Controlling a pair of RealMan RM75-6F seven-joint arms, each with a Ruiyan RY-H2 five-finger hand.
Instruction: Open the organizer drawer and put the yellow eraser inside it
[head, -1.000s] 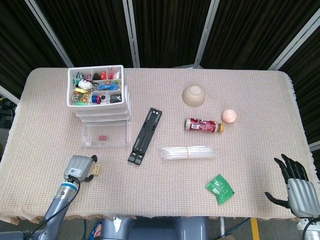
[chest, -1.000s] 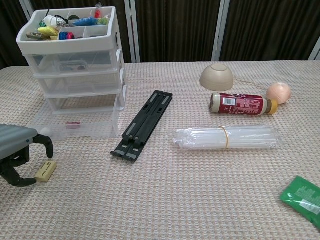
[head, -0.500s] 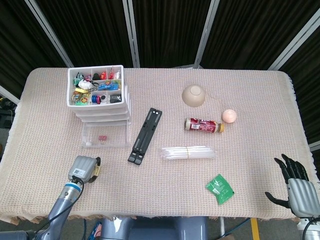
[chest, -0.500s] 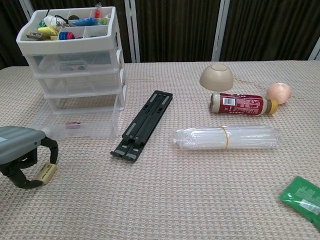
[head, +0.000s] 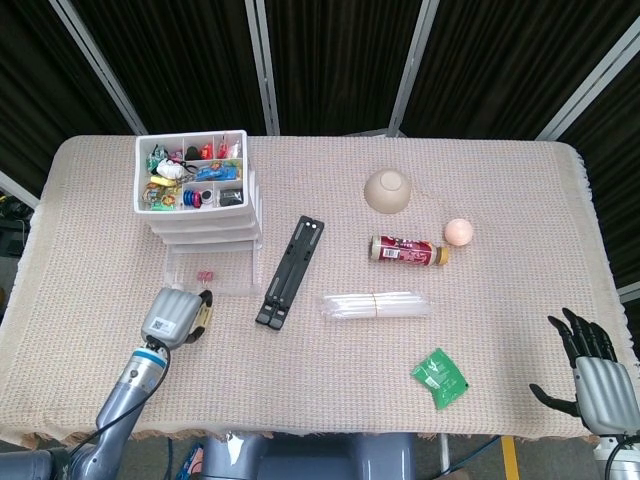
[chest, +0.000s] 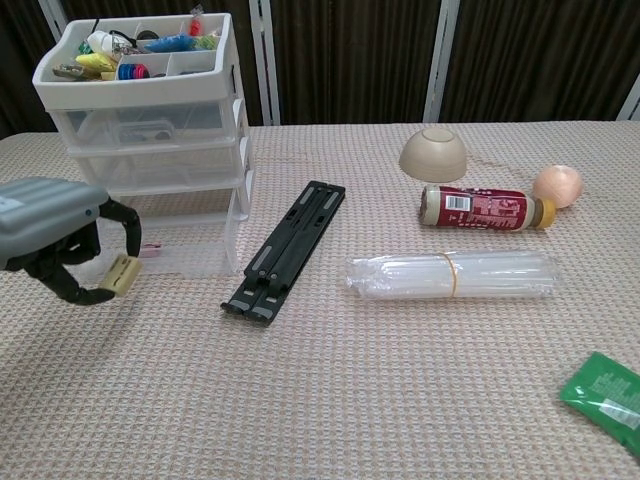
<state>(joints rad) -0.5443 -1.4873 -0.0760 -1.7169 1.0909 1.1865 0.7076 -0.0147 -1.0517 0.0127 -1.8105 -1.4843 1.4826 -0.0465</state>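
My left hand (head: 172, 316) (chest: 60, 238) pinches the yellow eraser (chest: 121, 273) (head: 204, 317) between fingertips and holds it lifted off the cloth, just in front of the organizer's pulled-out bottom drawer (head: 212, 273) (chest: 190, 247). The clear drawer holds a small pink item (head: 206, 275). The white organizer (head: 198, 200) (chest: 150, 130) stands at the back left with a tray of colourful bits on top. My right hand (head: 590, 372) hovers open at the table's front right corner, seen only in the head view.
A black folding stand (head: 291, 270) (chest: 286, 249) lies right of the drawer. A bundle of clear tubes (head: 375, 304), a red bottle (head: 406, 251), an upturned bowl (head: 387, 189), a peach ball (head: 459, 232) and a green packet (head: 439, 377) lie further right.
My left hand closed on the eraser, lifted it off the cloth and carried it up toward the open drawer. The right hand stayed still.
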